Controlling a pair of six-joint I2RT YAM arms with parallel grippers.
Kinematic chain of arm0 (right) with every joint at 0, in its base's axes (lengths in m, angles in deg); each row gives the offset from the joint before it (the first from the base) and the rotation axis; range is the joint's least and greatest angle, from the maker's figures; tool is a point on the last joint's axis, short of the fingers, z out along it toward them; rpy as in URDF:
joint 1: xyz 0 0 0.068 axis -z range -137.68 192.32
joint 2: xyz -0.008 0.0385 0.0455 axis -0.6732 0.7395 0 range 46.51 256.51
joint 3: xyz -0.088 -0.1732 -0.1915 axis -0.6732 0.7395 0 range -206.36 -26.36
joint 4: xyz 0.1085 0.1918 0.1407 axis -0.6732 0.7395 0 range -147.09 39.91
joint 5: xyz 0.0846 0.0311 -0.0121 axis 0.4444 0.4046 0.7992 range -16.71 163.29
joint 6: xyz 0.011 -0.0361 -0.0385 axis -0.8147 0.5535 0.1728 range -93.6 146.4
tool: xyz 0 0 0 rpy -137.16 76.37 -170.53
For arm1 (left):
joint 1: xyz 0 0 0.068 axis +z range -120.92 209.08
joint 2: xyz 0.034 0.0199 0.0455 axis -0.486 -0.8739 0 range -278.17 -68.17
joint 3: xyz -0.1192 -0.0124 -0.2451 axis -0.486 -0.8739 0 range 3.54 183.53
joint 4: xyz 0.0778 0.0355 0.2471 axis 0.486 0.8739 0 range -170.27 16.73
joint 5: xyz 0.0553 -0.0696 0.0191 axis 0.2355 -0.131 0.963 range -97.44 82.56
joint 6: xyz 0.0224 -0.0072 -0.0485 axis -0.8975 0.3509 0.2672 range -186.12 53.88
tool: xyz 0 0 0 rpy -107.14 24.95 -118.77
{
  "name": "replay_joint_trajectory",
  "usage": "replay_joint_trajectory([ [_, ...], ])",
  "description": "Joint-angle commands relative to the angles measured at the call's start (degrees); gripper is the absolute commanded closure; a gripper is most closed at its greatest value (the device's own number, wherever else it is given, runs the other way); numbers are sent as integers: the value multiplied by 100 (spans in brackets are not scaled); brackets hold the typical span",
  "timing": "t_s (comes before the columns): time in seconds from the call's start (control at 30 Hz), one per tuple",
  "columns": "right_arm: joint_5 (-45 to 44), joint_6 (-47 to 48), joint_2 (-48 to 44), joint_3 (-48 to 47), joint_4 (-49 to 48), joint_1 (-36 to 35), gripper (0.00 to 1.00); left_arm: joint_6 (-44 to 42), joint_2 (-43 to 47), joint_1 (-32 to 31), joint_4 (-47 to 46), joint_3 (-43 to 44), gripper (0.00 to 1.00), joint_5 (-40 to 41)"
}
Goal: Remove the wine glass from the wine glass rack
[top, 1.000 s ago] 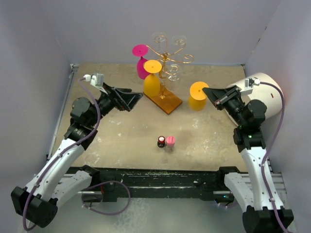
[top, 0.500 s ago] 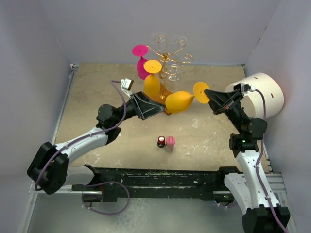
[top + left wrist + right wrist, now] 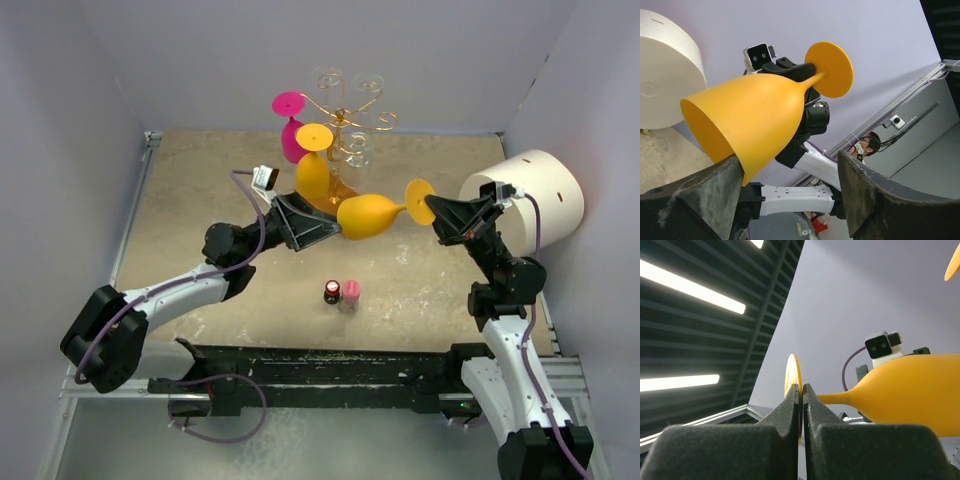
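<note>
An orange wine glass (image 3: 368,215) lies on its side in the air between my two arms. My right gripper (image 3: 437,212) is shut on the glass's round foot (image 3: 791,382), seen edge-on between the fingers in the right wrist view. My left gripper (image 3: 325,228) is open with its jaws wide apart at the bowl's rim. In the left wrist view the bowl (image 3: 750,115) rests against one finger (image 3: 695,195). The gold wire wine glass rack (image 3: 345,110) stands behind. An orange glass (image 3: 313,170), a pink glass (image 3: 290,125) and clear glasses (image 3: 355,150) hang on it.
A large white cylinder (image 3: 525,195) stands at the right, close behind my right arm. Two small bottles (image 3: 340,292) stand near the front middle of the table. Grey walls close in the left, right and back sides.
The orange glass has gone from hanging foot-up to lying sideways in the air in my right gripper. My left arm has swung to the middle, its open jaws at the bowl.
</note>
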Motion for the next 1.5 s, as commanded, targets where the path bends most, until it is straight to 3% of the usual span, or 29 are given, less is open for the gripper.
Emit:
replay_joint_trajectory([
  [0.0, -107, -1150, 55, 67, -419, 20, 100, 218, -63, -165, -739, 120, 28, 88],
  [0.3, 55, -1029, 148, 316, -527, 20, 99, 466, -266, -337, -1286, 155, 56, 94],
  [0.43, 164, -601, -20, 361, 103, 20, 97, 505, -257, -371, -1403, 133, 74, 79],
  [0.6, 203, 168, -375, 510, 1209, 20, 84, 311, 8, -362, -1008, -10, 86, 97],
  [0.67, 122, 487, -445, 622, 1467, 22, 71, 158, 179, -363, -528, -12, 90, 36],
  [0.8, -66, 942, -538, 869, 1368, 20, 58, -206, 574, -346, 302, -113, 99, 80],
  [0.87, -96, 1221, -545, 919, 1374, 20, 45, -470, 911, -326, 742, -170, 100, 163],
  [0.97, 9, 1943, -511, 809, 1790, 28, 23, -989, 1487, -297, 1800, -240, 100, 383],
  [1.13, -61, 3960, -440, 197, 3632, 33, 0, -1884, 2605, -271, 4223, -203, 100, 1021],
  [1.33, -1464, 6814, -195, -1243, 6760, 38, 0, -2814, 3531, -266, 7991, 686, 100, 2126],
  [1.47, -2223, 8026, -16, -1837, 8063, 38, 0, -3264, 3617, -268, 9680, 1318, 100, 2846],
])
